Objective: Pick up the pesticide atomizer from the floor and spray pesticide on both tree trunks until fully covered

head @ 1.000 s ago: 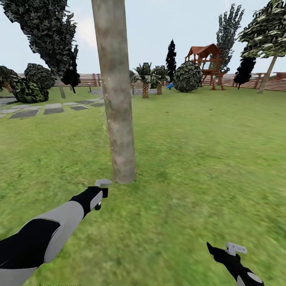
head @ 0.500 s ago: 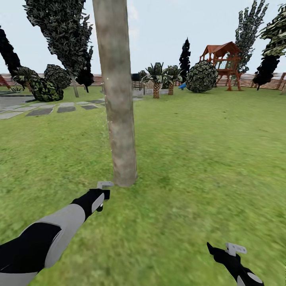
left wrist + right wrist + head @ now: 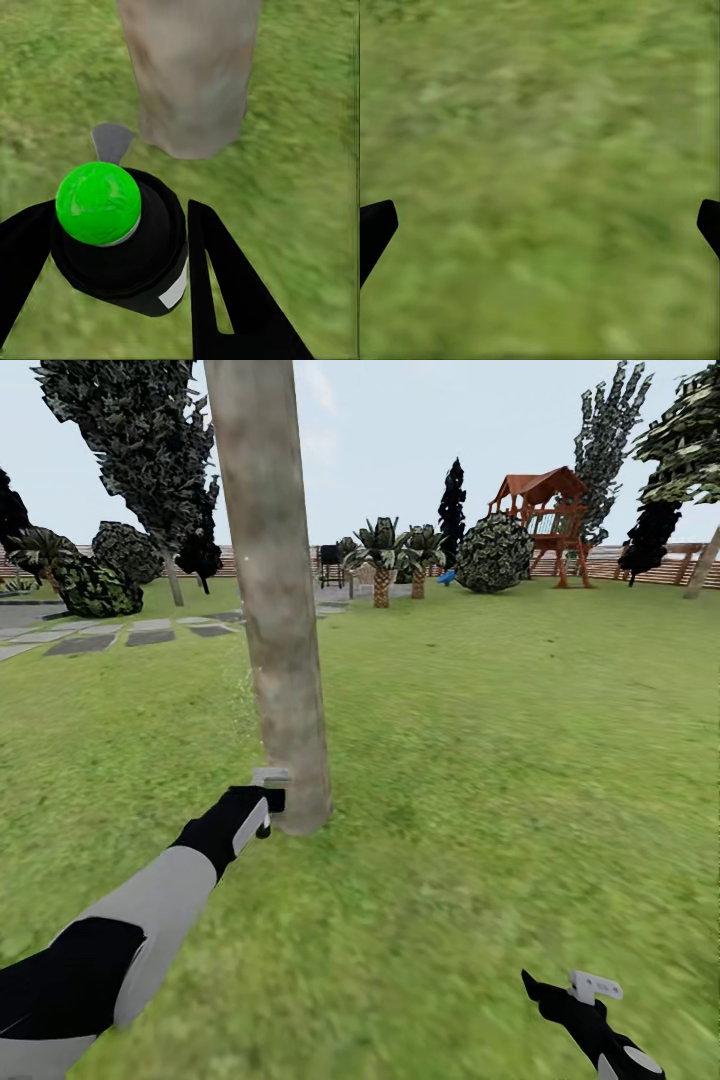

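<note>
In the head view, the left claw [image 3: 262,800] is seen just beside the foot of the tall grey-brown mottled tree trunk [image 3: 272,590] on the green grass lawn [image 3: 500,760]. In the left wrist view, the small black pesticide atomizer [image 3: 120,247], topped by a green ball, is gripped between closed fingers [image 3: 225,292], near the trunk's base. In the right wrist view, the right claw [image 3: 540,225] is spread wide and empty.
</note>
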